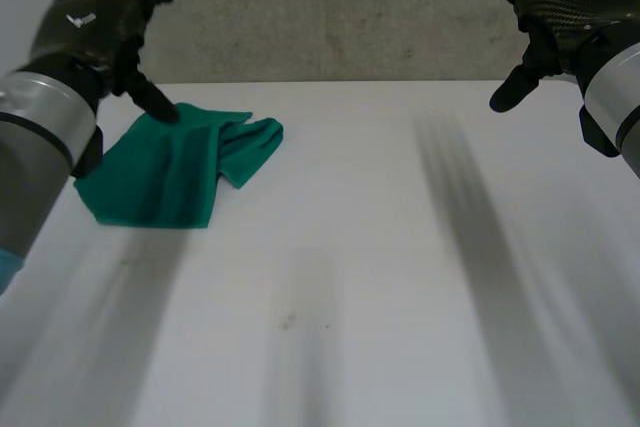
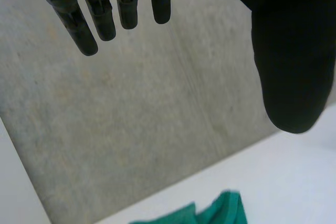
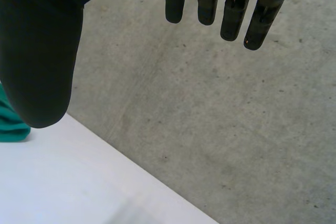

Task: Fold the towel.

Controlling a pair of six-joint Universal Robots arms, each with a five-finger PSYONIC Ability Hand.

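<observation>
A green towel [image 1: 170, 172] lies loosely folded at the far left of the white table [image 1: 360, 277], with a bunched lobe toward the centre. My left hand [image 1: 95, 27] hovers raised above the towel's far left edge, fingers straight, holding nothing. In the left wrist view its fingers [image 2: 100, 9] and thumb [image 2: 291, 51] stand apart, and the towel's edge [image 2: 220, 211] shows below them. My right hand [image 1: 560, 2] is raised at the far right, well away from the towel, also open and empty. The right wrist view shows its fingers [image 3: 226, 3] straight, with a bit of towel [image 3: 10, 121] beside the thumb.
A grey concrete wall [image 1: 330, 12] stands behind the table's far edge. The white tabletop stretches bare across the middle, right and front.
</observation>
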